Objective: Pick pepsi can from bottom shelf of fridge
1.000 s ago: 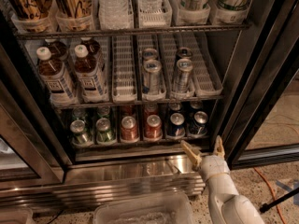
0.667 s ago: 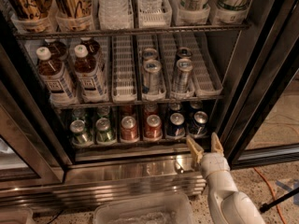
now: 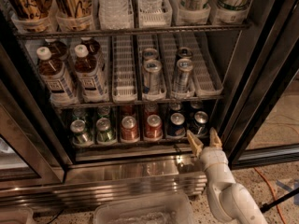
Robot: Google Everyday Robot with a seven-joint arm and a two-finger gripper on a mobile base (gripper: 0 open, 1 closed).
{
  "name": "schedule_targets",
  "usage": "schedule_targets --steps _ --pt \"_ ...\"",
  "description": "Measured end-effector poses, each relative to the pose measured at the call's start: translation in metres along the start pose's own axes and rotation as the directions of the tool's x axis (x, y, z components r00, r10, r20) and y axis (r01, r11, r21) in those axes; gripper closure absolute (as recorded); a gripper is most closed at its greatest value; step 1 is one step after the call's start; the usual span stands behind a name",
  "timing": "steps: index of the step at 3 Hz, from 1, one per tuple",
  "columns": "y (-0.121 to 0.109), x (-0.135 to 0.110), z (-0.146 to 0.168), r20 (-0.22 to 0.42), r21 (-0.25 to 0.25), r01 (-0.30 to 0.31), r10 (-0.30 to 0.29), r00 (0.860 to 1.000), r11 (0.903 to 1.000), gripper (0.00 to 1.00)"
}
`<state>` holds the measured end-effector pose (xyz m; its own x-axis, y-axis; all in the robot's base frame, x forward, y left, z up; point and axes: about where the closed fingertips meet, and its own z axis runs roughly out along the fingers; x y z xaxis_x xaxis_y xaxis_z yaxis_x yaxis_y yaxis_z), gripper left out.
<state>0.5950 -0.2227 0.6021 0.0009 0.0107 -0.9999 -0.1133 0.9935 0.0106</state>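
- The gripper (image 3: 204,141) hangs open and empty just in front of the fridge (image 3: 252,69), at the right end of the bottom shelf (image 3: 140,143).
- The pepsi can (image 3: 176,124) stands upright on that shelf in the second lane from the right. It is up and left of the gripper and does not touch it.
- A black can (image 3: 200,121) stands on its right, with red cans (image 3: 153,126) and green cans (image 3: 105,129) on its left.

Gripper (image 3: 202,135), low at right, is being seen with two tan, wedge-shaped fingers (image 3: 195,144); a smooth white arm (image 3: 229,195), seemingly jointed, is being shown.
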Motion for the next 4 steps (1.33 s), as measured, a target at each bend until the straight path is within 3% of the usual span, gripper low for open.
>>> schedule_targets --steps 1,4 --pt "-0.002 0.003 0.012 -0.009 -0.002 -0.005 0.005 1.000 1.0000 0.24" --pt "-0.019 0.000 0.056 0.000 0.017 -0.016 0.016 1.000 0.9997 0.28"
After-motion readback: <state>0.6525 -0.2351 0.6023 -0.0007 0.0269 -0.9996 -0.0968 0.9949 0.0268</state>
